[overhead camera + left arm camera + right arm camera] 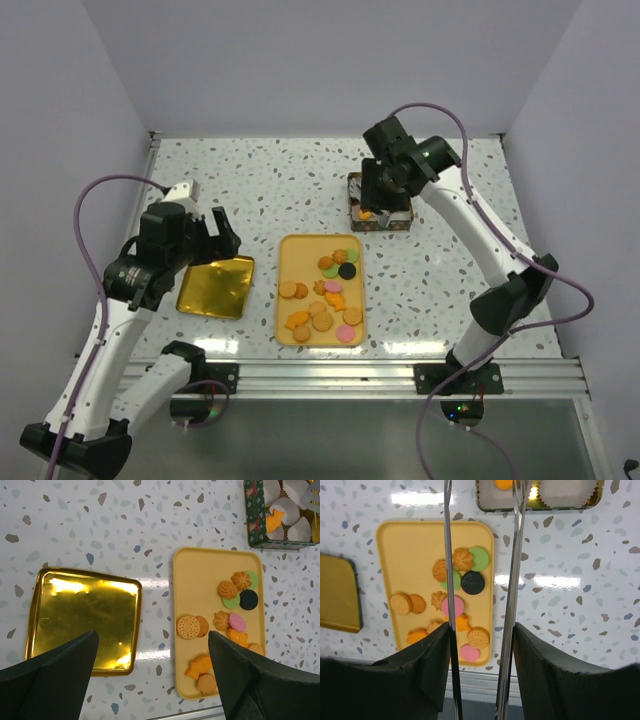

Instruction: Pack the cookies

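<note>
Left hand (218,232) wide open over gold lid (216,287); right hand (381,205) part open above tin (379,203), empty; cookies (325,295) on tray (297,257).

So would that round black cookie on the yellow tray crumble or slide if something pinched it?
The round black cookie looks thin and flat, so it probably won't roll. Being a small biscuit, it may chip under a hard pinch. The yellow plastic tray looks smooth, so a sideways nudge would likely slide it.
</note>
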Motion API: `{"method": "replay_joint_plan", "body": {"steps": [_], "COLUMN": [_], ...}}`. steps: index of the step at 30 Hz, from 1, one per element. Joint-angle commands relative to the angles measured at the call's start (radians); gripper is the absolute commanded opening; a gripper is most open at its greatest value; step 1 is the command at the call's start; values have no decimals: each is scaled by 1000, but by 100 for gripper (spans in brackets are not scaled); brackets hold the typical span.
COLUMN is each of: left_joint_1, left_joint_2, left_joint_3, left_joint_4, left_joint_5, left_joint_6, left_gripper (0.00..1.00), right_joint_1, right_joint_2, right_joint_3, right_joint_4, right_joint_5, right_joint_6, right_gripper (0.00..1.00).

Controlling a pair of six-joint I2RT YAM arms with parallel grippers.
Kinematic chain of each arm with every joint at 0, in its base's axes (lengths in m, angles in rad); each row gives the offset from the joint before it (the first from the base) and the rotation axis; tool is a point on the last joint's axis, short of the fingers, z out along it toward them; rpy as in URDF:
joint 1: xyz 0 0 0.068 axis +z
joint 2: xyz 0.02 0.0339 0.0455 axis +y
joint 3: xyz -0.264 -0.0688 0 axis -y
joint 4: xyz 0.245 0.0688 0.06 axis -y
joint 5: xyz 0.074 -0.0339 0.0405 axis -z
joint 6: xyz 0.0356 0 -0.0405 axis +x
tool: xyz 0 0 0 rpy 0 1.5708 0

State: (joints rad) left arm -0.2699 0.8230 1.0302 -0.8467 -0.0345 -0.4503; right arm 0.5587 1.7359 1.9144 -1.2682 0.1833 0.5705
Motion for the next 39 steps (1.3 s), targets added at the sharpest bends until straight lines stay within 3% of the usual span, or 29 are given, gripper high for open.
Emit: {"method": "replay_joint_plan", "body": {"steps": [1, 13, 20, 39], "left_joint_1": [-5, -5, -5, -5], "left_joint_2": [-25, -93, -125, -148], "left_joint_3": [-4, -41, -38, -30], "left_joint_4": [31, 0, -40, -60], "left_joint_5": [30, 50, 42, 13], "left_joint_6": [1, -21, -25, -30], "left_gripper": [96, 96, 96, 96], "right_joint_1": [70, 268, 337, 363], "right_joint_2": [-94, -197, -112, 1], "right_joint_3": [-5, -324, -287, -244], "right_joint_4": [-40, 104, 107, 79], "right_joint_5": [-18, -107, -87, -61], "right_joint_6": [28, 173, 178, 167], "right_gripper": [54, 55, 55, 54]}}
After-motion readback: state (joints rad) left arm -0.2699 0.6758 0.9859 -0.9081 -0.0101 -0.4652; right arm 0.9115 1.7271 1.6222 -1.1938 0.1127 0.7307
